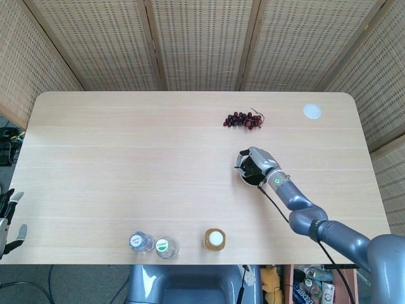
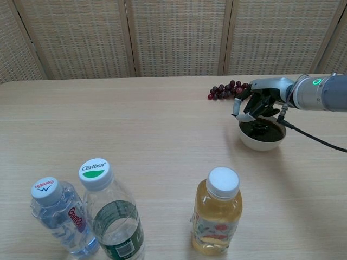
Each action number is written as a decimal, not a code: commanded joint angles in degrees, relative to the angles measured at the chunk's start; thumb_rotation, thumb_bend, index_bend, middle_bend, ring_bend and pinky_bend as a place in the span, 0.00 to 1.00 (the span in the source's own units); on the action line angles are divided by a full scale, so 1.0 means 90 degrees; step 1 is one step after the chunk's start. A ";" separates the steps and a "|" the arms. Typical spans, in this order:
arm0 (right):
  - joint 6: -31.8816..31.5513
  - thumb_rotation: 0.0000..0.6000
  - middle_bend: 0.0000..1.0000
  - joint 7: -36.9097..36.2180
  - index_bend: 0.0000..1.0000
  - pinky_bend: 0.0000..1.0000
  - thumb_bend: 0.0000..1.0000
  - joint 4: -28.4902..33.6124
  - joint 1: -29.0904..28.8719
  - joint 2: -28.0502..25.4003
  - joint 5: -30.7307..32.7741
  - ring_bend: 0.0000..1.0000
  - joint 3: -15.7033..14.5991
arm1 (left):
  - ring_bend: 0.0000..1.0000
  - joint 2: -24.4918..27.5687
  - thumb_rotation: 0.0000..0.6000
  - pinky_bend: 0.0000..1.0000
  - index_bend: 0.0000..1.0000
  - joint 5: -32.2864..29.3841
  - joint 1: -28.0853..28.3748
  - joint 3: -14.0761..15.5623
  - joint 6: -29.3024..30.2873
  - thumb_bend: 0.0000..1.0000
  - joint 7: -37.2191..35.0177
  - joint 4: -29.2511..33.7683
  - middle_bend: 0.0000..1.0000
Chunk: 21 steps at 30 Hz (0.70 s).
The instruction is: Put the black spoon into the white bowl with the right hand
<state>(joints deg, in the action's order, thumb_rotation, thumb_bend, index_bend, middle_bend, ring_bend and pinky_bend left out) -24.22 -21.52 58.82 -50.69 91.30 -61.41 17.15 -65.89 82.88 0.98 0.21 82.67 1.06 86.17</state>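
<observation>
Right robot hand (image 2: pixel 255 103) empty above white bowl (image 2: pixel 262 140), black spoon (image 2: pixel 263 130) inside

The right hand (image 2: pixel 256 103) has silver-grey shells over black fingers (image 2: pixel 255 111). Its wrist is a smooth grey-blue cylinder with a small glowing green light (image 2: pixel 314 82). A thin black cable (image 2: pixel 314 140) trails from the wrist. The left hand (image 1: pixel 7 215) is dark with pale grey parts.

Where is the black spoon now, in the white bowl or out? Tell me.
In. A dark shape lies inside the white bowl, under the right hand.
</observation>
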 commanded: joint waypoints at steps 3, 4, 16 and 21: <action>-0.0068 1.00 0.97 -0.0005 0.76 1.00 0.80 0.0232 0.0104 -0.0108 -0.0031 0.99 -0.0054 | 0.00 -0.0004 1.00 0.00 0.03 0.0008 0.0012 -0.0004 -0.0012 0.48 -0.0012 -0.0011 0.00; -0.0085 1.00 0.97 -0.0011 0.76 1.00 0.80 0.0274 0.0128 -0.0130 -0.0030 0.99 -0.0061 | 0.00 -0.0004 1.00 0.00 0.03 0.0012 0.0013 -0.0002 -0.0014 0.48 -0.0014 -0.0013 0.00; -0.0054 1.00 0.97 -0.0125 0.76 1.00 0.80 0.0055 0.0153 -0.0011 -0.0012 0.99 -0.0064 | 0.00 0.0007 1.00 0.00 0.03 0.0022 0.0058 -0.0009 -0.0061 0.48 0.0075 0.0062 0.00; -0.0015 1.00 0.97 -0.0203 0.76 1.00 0.80 -0.0309 0.0067 0.0155 -0.0097 0.99 -0.0014 | 0.00 0.0016 1.00 0.00 0.03 -0.0012 0.0050 -0.0008 -0.0067 0.48 0.0128 0.0105 0.00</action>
<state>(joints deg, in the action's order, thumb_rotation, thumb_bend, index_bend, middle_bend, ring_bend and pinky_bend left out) -24.49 -23.06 56.83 -49.79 92.19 -61.98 16.84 -65.76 82.78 1.43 0.14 82.07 2.20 87.10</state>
